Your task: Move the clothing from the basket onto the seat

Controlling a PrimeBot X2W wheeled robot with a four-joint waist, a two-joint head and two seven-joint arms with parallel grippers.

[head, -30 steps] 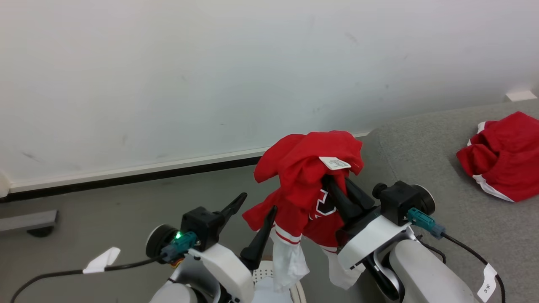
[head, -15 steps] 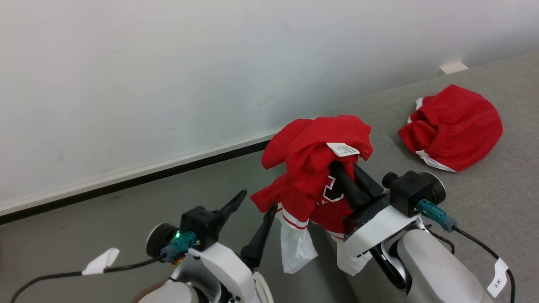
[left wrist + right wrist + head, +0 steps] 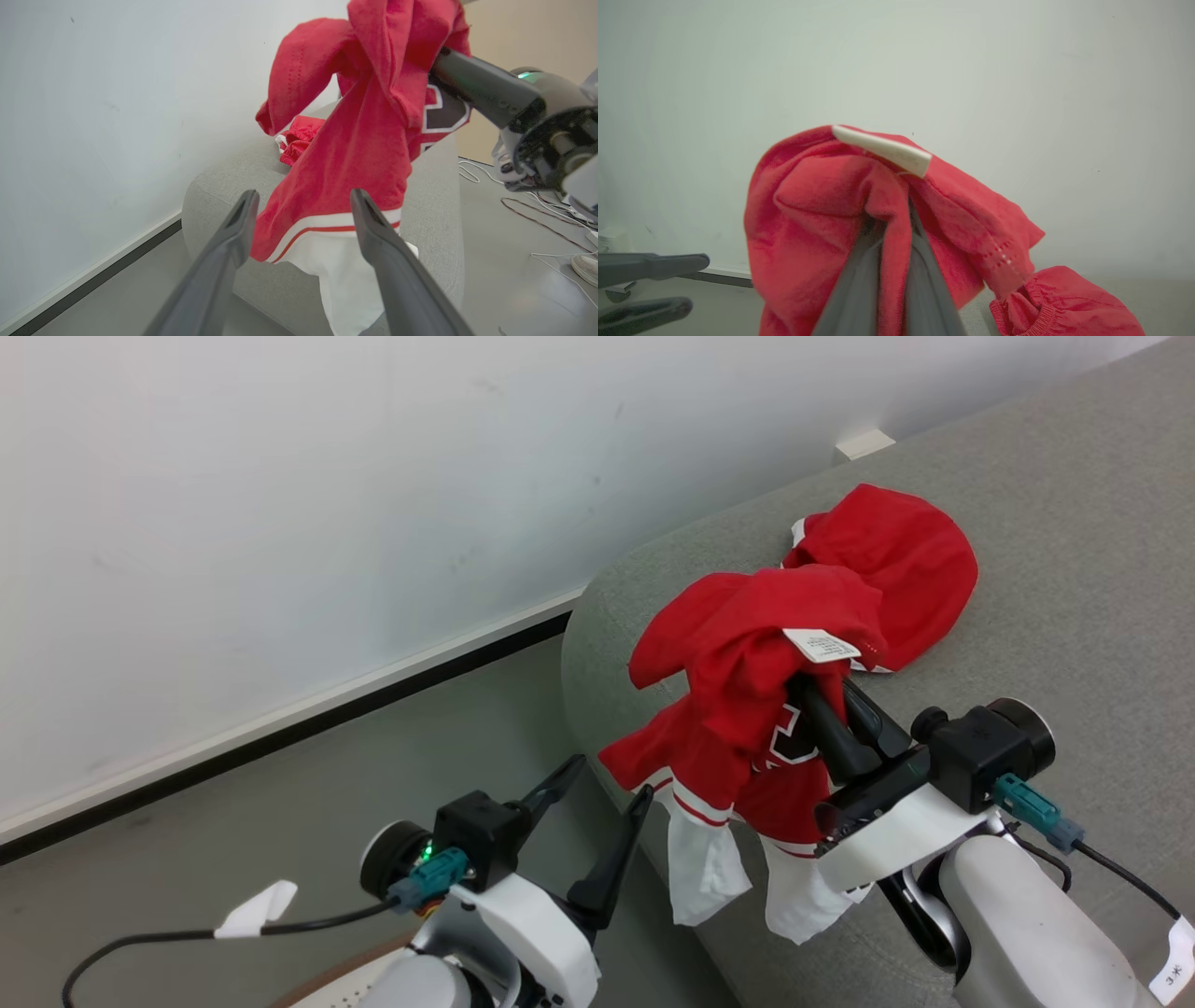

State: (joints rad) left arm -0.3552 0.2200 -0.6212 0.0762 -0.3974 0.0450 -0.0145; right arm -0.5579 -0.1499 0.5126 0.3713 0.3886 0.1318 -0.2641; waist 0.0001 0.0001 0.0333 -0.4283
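Around: second red garment [image 3: 896, 551] on grey woven couch seat [image 3: 1074, 569], one o'clock of the held one.
Label: white tag [image 3: 820, 645], print unreadable.
Right hand [image 3: 826, 695]: pinching red white-trimmed soft garment [image 3: 747, 691].
Left hand [image 3: 609, 777]: spread, empty.

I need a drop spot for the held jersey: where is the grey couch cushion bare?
The light-grey woven couch cushion is bare right of the crumpled red garment lying on it, and at its rounded left corner. Crowded where that garment lies.
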